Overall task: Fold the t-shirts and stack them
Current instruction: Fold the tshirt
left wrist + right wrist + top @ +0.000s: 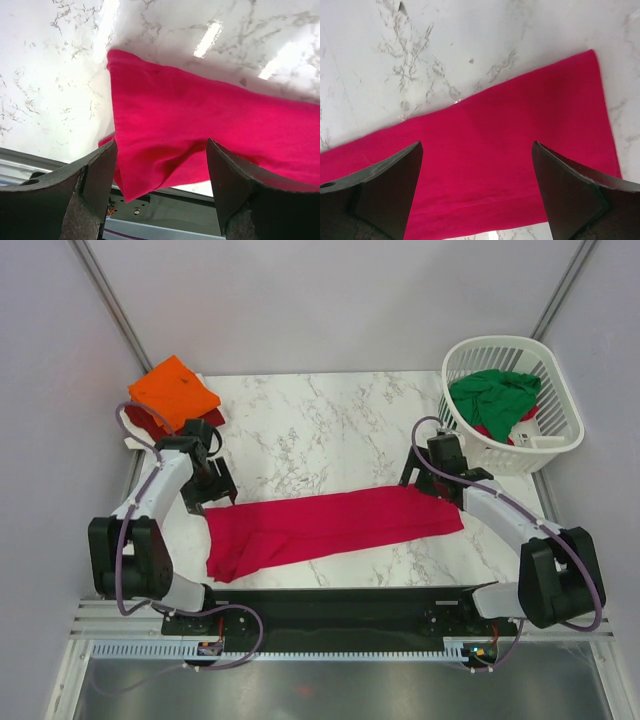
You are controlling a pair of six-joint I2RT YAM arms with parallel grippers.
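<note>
A crimson-red t-shirt [330,525] lies folded into a long strip across the near part of the marble table [330,425]. Its left end droops toward the table's near edge. My left gripper [212,488] is open and empty just above the strip's far left corner; the cloth [200,125] shows between its jaws. My right gripper [428,480] is open and empty above the strip's right end [510,150]. An orange t-shirt [174,390] lies folded on a dark red one [150,422] at the far left. A green t-shirt [492,395] lies in the basket.
A white slatted plastic basket [560,390] stands at the far right corner, with a bit of red cloth under the green one. Grey walls close in the table on three sides. A black rail runs along the table's near edge [165,200].
</note>
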